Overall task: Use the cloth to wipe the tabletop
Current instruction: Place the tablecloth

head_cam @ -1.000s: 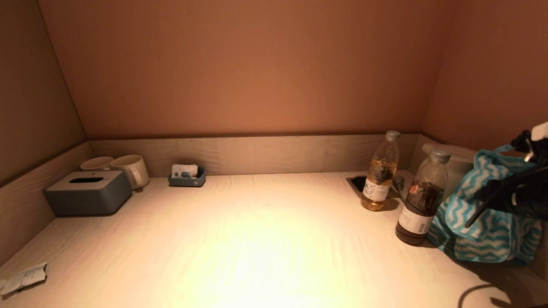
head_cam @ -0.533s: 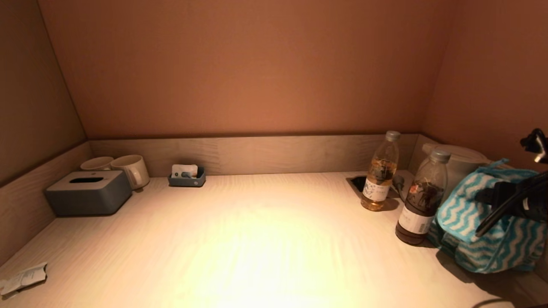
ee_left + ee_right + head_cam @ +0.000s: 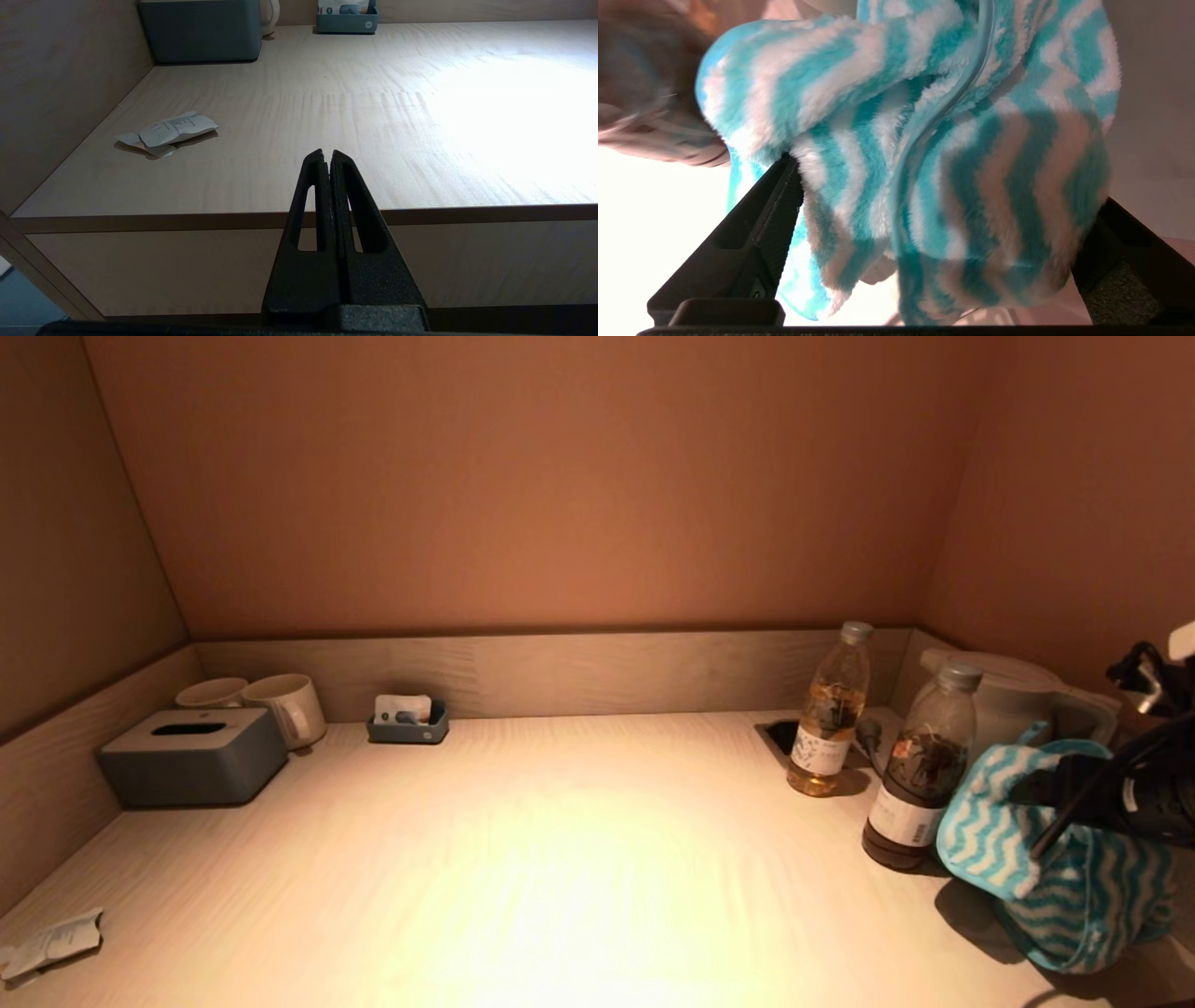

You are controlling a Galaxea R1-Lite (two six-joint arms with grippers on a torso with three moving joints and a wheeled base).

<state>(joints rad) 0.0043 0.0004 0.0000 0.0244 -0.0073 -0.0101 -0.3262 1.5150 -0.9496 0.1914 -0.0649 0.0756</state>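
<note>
The cloth [image 3: 1055,868] is fluffy with teal and white zigzag stripes. It hangs bunched from my right gripper [image 3: 1027,789] at the right end of the pale wooden tabletop [image 3: 523,859], beside the dark bottle. In the right wrist view the cloth [image 3: 924,163] fills the space between the two fingers of the right gripper [image 3: 948,182], which is wide open around it. My left gripper [image 3: 327,154] is shut and empty. It is parked in front of the table's front edge at the left, out of the head view.
A dark bottle [image 3: 920,770], an amber bottle [image 3: 829,714], a socket recess [image 3: 780,735] and a kettle [image 3: 1008,695] stand at the right rear. A grey tissue box [image 3: 191,756], mugs [image 3: 285,705] and a small tray [image 3: 408,721] stand rear left. A crumpled paper [image 3: 51,943] lies front left.
My right gripper has drawn the cloth toward the front edge and away from the kettle. The cloth now hangs lower and looser. The left gripper's earlier state is not shown.
</note>
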